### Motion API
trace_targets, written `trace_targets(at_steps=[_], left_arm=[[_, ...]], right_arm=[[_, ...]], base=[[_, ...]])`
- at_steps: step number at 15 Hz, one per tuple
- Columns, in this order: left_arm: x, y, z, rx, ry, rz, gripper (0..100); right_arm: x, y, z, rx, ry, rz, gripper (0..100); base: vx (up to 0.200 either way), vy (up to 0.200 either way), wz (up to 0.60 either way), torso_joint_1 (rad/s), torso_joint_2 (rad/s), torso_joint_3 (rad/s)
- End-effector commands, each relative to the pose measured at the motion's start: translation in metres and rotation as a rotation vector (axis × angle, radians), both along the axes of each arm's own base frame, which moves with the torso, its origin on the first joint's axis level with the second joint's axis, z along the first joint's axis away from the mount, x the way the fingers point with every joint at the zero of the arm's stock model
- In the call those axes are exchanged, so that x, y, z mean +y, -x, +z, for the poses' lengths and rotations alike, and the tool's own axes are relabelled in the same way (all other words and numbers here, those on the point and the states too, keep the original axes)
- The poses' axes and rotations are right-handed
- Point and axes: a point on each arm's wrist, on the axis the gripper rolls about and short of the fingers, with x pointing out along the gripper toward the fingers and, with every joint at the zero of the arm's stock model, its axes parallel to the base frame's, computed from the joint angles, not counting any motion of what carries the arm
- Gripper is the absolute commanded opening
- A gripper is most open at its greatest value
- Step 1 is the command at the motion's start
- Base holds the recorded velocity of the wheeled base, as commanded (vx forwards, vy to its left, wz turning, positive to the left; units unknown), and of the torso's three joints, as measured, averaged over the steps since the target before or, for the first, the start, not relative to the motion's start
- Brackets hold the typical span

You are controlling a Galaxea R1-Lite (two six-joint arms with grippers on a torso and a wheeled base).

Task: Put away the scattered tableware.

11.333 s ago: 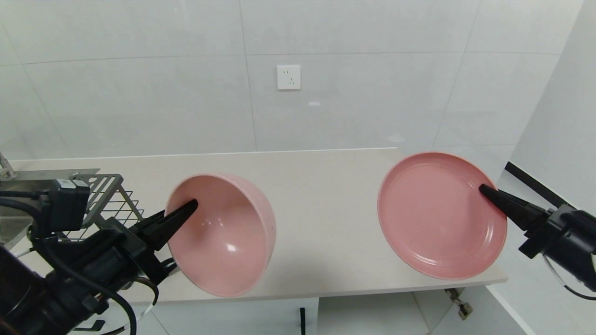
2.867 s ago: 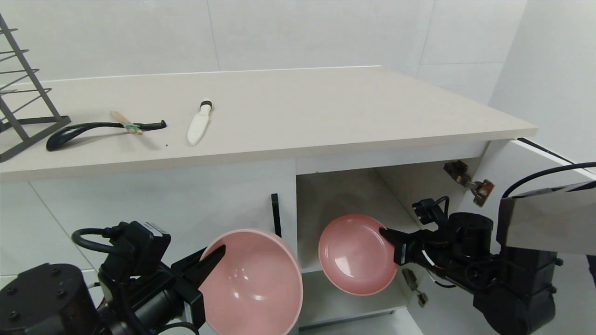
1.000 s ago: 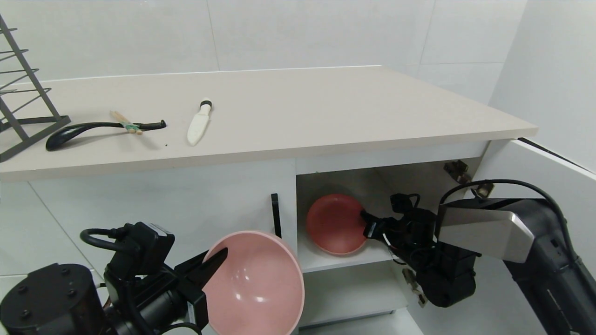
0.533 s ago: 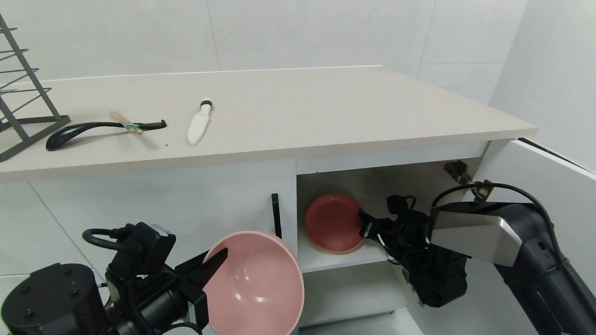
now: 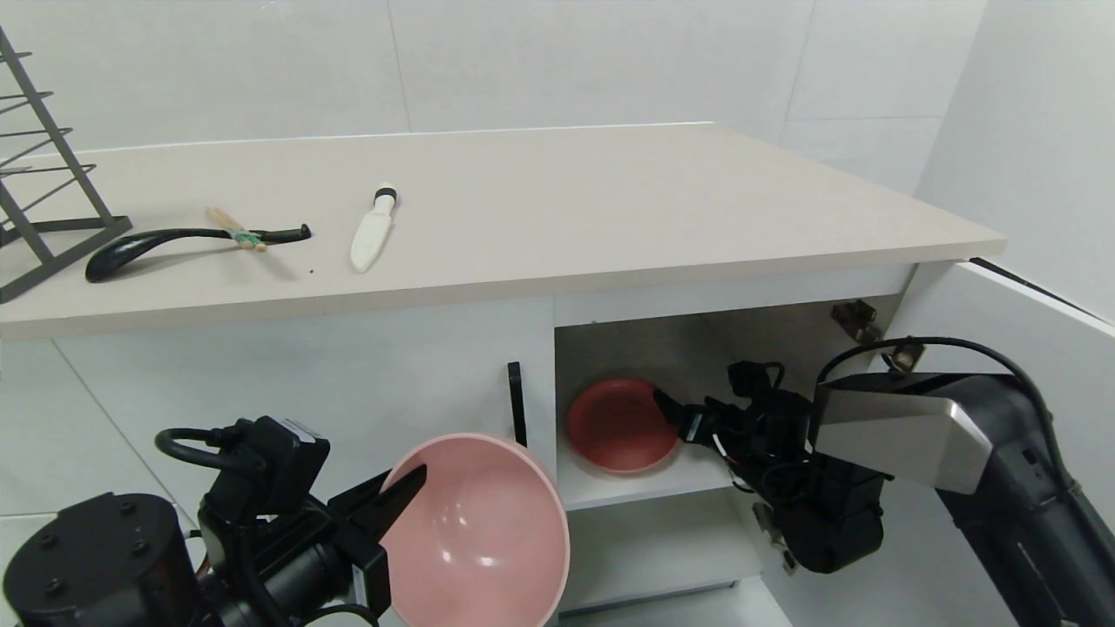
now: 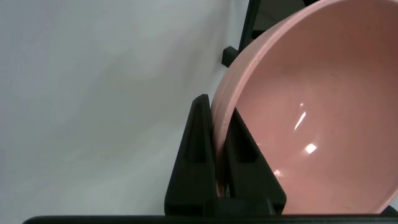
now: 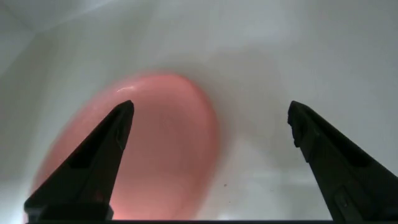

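Low in front, the left gripper [image 5: 416, 475] is pinching the rim of a smooth, glossy pink bowl [image 5: 488, 531], which is tipped on edge. Farther in, the right gripper [image 7: 210, 109] is holding its fingers wide apart beside a round pink plate [image 5: 620, 425] lying on the white cabinet shelf [image 5: 649, 483].
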Motion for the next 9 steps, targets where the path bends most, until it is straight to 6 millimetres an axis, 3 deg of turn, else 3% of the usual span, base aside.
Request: trace_targets(at_steps=[1, 3, 5, 9], left_arm=[[0.000, 0.000, 0.000, -0.001, 0.002, 0.000, 0], [0.000, 0.000, 0.001, -0.002, 0.003, 0.000, 0], [0.001, 0.001, 0.002, -0.009, 0.007, 0.000, 0], [0.000, 0.007, 0.009, -0.040, 0.032, -0.030, 0]], right_arm=[[0.001, 0.026, 0.054, -0.044, 0.014, 0.009, 100], [0.005, 0.050, 0.078, -0.046, 0.015, 0.040, 100], [0.008, 0.070, 0.089, -0.034, 0.024, 0.061, 100], [0.010, 0.143, 0.125, -0.025, 0.071, 0.166, 100]], base=[[0.000, 0.000, 0.00, 0.000, 0.00, 0.000], [0.000, 0.000, 0.00, 0.000, 0.00, 0.000], [0.000, 0.000, 0.00, 0.000, 0.00, 0.000], [0.000, 0.000, 0.00, 0.000, 0.00, 0.000]])
